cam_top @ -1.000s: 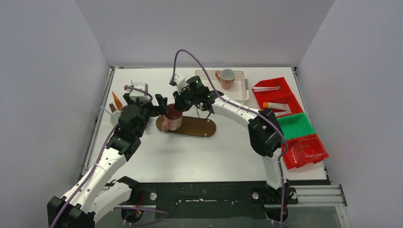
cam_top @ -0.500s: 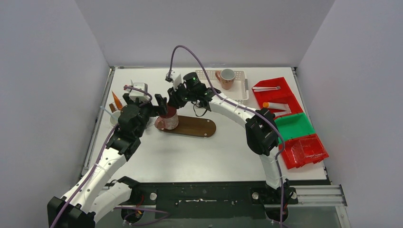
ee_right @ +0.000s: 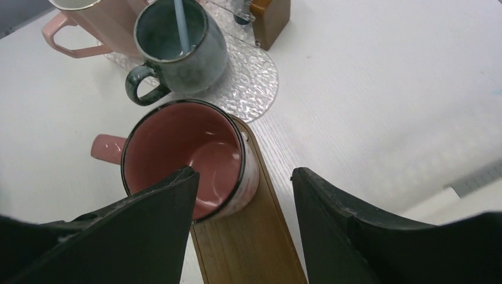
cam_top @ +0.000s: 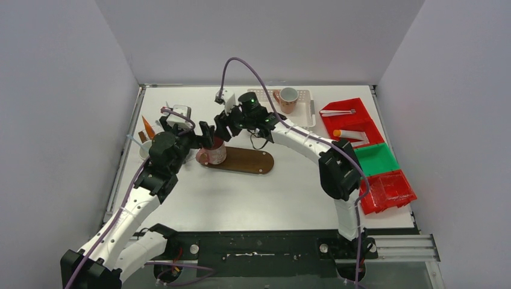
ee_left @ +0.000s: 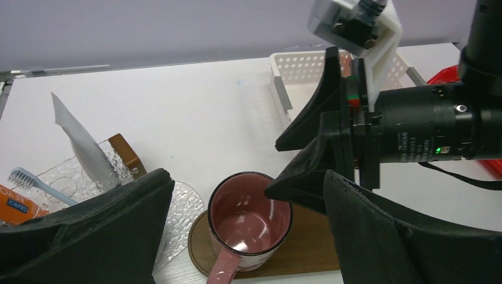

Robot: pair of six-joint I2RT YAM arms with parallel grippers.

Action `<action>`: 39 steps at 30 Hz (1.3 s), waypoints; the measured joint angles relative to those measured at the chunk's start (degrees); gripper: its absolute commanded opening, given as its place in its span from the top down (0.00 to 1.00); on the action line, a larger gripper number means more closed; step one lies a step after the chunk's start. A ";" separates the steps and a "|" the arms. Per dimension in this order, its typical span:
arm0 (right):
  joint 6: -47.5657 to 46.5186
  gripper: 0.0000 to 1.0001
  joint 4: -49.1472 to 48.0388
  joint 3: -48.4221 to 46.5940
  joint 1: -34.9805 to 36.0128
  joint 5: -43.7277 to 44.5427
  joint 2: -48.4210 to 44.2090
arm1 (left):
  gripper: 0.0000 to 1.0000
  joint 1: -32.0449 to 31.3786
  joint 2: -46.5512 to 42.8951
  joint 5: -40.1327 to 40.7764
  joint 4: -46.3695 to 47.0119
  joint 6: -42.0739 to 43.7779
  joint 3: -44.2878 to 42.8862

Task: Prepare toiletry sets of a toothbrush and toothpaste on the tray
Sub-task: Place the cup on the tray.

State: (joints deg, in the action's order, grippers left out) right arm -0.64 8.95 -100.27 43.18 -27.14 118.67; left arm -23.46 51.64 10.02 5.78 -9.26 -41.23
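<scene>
Mug, ceramic, white-sided w/ pink handle & pink inside [ee_right: 177,148], stands upright on left end of the dark oval wooden tray [cam_top: 250,161], centre-left of top view. Nothing in it: no brush, no tube.

R gripper [ee_right: 243,174] hangs over mug w/ fingers parted. Both tips are above the rim, one over the mouth. Wall isn't pinched, so mug looks let go. L gripper [ee_left: 245,177] is spread wide, holds nothing, just short of mug on its handle side.

Step in hand, as I read it: get R hand clear of mug.
- Lift straight up till both tips are well above rim before any sideways move. Otherwise it may hook the rim & tip or drag mug off tray.
- L hand is v. close, so keep it out of R's path.

Next need, prob.: slim toothbrush [cam_top: 337,112] & tapered tube w/ orange cap [cam_top: 352,133], both lying in red bin [cam_top: 364,120], upper right of top view. Drop each in near-vertical, centred over mouth.
</scene>
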 measured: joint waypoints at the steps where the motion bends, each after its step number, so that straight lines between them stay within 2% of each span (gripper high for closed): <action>1: 0.09 0.37 -0.07 1.64 -0.33 0.42 -1.31 | 0.05 0.13 0.09 -0.81 -0.02 0.42 -0.07; 12: 1.92 0.13 -4.17 22.93 -10.25 10.95 -25.73 | 0.11 0.79 4.42 -7.58 -2.47 4.02 -3.61; 20: 1.70 0.08 -5.03 34.12 -10.95 21.77 -44.04 | 0.24 0.79 10.58 -10.91 -9.92 5.07 -7.98; 32: 1.51 0.02 -0.02 44.11 -11.02 37.57 -64.19 | 0.36 0.66 17.38 -13.84 -19.69 4.98 -13.70; 39: 0.11 0.00 0.98 49.68 -11.28 45.42 -72.17 | 0.43 -0.04 21.68 -13.88 -23.65 4.76 -15.82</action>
State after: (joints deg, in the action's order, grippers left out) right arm -0.54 9.93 -50.59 31.90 18.28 46.50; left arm -23.51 73.32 -3.86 -17.87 -4.49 -57.06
